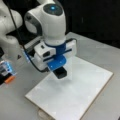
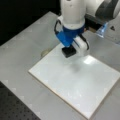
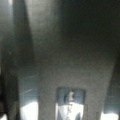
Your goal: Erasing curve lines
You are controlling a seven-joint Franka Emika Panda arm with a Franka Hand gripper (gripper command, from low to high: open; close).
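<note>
A grey surface against a dark backdrop carries a white board, seen in both front views with its thin wooden edge showing. The white Franka arm reaches down over the board's upper part, its blue-collared claw ending in a dark block that sits well above the white face, not touching it. How far the claw is open cannot be told. In a front view, a bright glare spot lies just beside the claw, and perforated black matting fills the bottom left corner. The wrist view shows no curve lines, only faint printed marks on a small shiny label near the bottom, hemmed in by dark blurred shapes.
</note>
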